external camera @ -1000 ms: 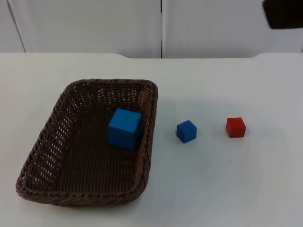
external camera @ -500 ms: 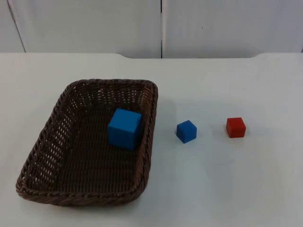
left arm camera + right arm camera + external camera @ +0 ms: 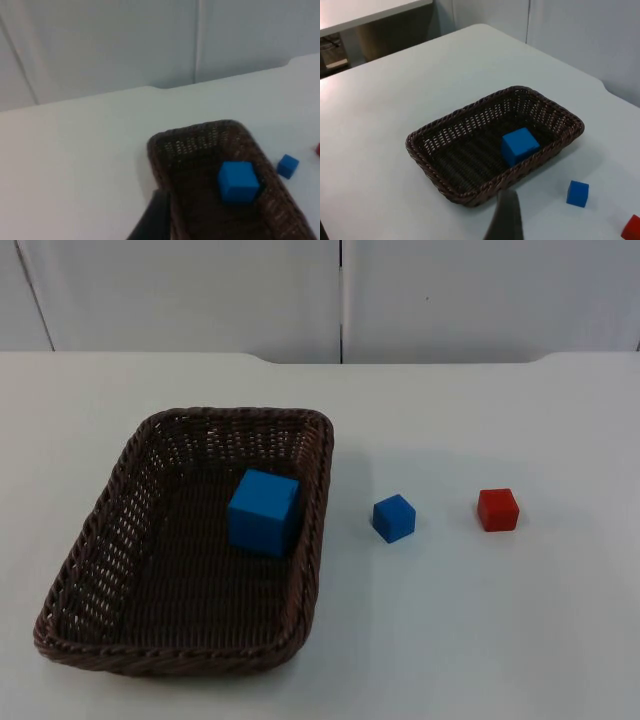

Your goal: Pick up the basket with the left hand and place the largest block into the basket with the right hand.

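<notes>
— Grippers first: where is the left gripper (image 3: 156, 220)?

— One black fingertip of it stands up off the table, above the outer wall of the brown wicker basket (image 3: 120, 510), at the long side away from the small blocks. I cannot tell how far its fingers are spread, and nothing is seen in its grasp.

— And the right gripper (image 3: 506, 220)?

— One dark, blurred fingertip, raised above the white table (image 3: 480, 620) just outside the basket's long side, the one that faces the small blocks. Its opening I cannot tell either; no block is seen in it.

— Where does the basket sit?

— Flat on the table, with neither gripper touching it as far as the top view and both wrist views show.

— The largest block?

— The big blue cube (image 3: 264, 512) lies inside the basket on its woven floor, close against the long wall nearest the small blocks, and a little toward the partition-wall end.

— What lies outside the basket?

— A small blue cube (image 3: 394, 518) rests on the table near that same long wall, apart from it. A small red cube (image 3: 498, 509) sits farther from the basket, beyond the small blue one and roughly level with it. The two do not touch.
</notes>
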Available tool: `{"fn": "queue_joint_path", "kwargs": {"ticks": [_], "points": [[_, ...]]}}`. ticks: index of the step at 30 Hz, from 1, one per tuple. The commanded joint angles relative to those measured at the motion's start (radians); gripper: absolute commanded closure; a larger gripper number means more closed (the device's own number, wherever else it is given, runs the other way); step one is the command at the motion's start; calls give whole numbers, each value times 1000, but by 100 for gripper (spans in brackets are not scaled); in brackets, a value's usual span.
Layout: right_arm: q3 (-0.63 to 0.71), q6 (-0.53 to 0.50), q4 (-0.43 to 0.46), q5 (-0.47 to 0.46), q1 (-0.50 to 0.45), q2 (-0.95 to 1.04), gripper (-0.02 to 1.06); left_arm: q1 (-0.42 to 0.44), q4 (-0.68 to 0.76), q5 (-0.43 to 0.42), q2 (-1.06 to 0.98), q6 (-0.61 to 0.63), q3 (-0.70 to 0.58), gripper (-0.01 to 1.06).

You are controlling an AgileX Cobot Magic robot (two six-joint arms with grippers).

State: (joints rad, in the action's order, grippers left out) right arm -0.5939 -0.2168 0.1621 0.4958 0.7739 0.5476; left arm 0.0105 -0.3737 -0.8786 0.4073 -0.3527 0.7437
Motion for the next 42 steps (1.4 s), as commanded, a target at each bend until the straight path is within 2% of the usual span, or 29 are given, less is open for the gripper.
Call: {"fn": "queue_joint_path", "kwargs": {"ticks": [1,12,25,28,34,37,42], "points": [[28,1,-4,20,1,-62,41,1,103,-41,-73,97,-3,19],[31,10,-4,130,1,-233,41,1,161,-166,-232,160,-3,19],[33,33,-2,259,1,-368,41,1,258,-245,-407,237,-5,19],[33,48,-2,293,1,-390,41,1,274,-270,-407,274,-56,19],[33,51,-2,343,1,-413,41,1,306,-253,-407,294,-170,19],[33,51,-4,383,1,-444,41,1,404,-229,-407,344,-228,19],[33,51,-8,405,1,-507,41,1,389,-208,-407,377,-232,19]]}}
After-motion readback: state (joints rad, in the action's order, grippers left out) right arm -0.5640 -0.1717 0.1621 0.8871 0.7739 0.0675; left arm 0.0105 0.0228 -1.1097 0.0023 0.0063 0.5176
